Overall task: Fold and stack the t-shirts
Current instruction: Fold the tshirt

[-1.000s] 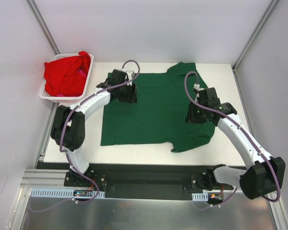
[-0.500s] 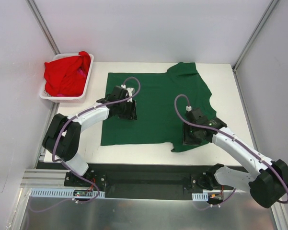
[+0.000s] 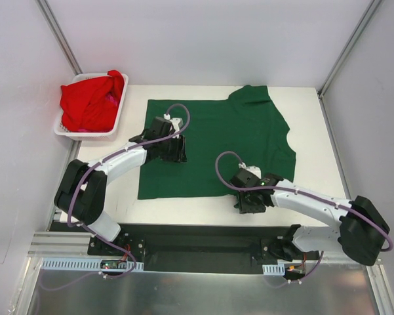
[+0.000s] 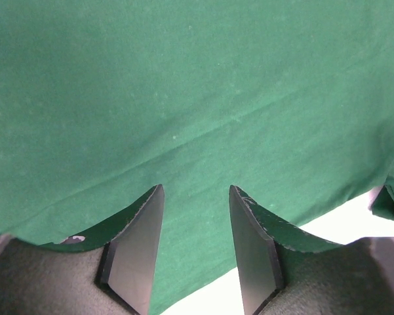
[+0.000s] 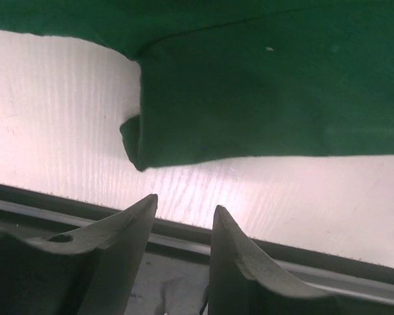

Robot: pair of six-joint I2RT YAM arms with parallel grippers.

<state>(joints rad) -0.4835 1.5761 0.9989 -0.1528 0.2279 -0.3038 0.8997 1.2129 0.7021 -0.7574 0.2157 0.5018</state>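
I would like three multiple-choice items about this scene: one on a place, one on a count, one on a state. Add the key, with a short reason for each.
1. Where is the red cloth?
A. spread flat in the middle
B. in the white basket
C. hanging from a wall

2. How many shirts lie spread on the table?
A. one
B. two
C. three

3. How is the right tool?
A. shut on cloth
B. shut on the basket rim
C. open, holding nothing

Key:
1 B, the red heap fills the basket at the far left corner.
2 A, only the green t-shirt lies flat there.
3 C, its jaws stand apart with nothing between them.
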